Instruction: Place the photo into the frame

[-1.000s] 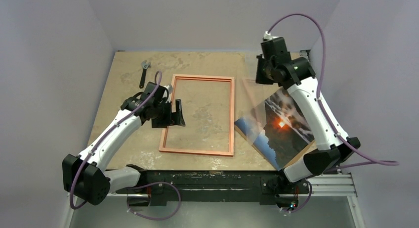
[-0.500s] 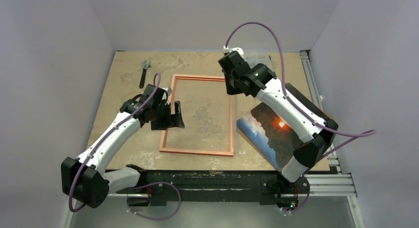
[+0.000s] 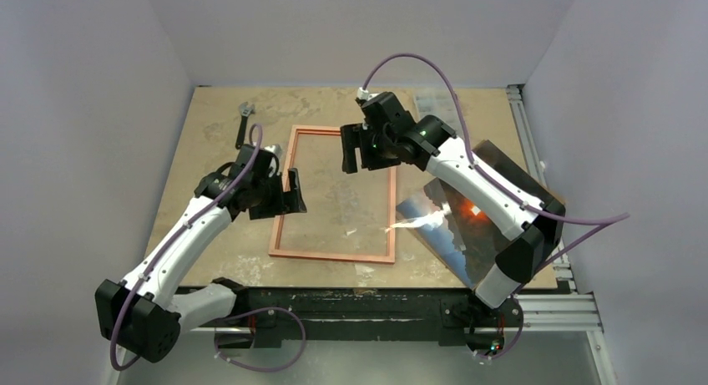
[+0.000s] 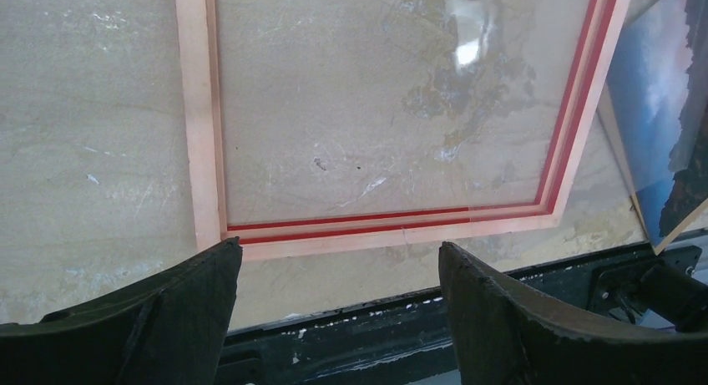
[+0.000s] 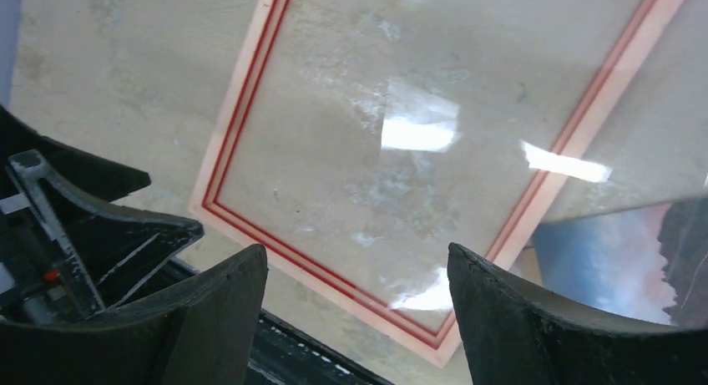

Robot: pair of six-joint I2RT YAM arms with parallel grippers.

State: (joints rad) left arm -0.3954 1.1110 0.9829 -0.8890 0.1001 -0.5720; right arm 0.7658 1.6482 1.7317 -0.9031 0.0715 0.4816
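Note:
The frame (image 3: 332,257) lies flat mid-table with its pale copper back up; its red inner lip shows in the left wrist view (image 4: 204,109) and the right wrist view (image 5: 242,109). A clear sheet (image 5: 417,126) lies over it, glaring, and its right edge reaches past the frame toward the photo (image 3: 455,235). The photo lies face up to the right of the frame, also seen as photo (image 4: 659,109) and photo (image 5: 601,251). My right gripper (image 3: 354,161) hangs open above the frame's far right part (image 5: 357,251), holding nothing. My left gripper (image 3: 294,191) stands open at the frame's left rail (image 4: 338,251), empty.
The dark part of the photo lies beneath my right forearm. A wrench (image 3: 243,122) rests at the far left of the table. A metal rail (image 3: 522,118) runs along the right edge, and the black base bar (image 4: 376,326) runs along the near edge.
My right arm swung left from the back right corner to above the frame and its jaws opened, letting go of the clear sheet, which now lies over the frame. The left arm barely shifted.

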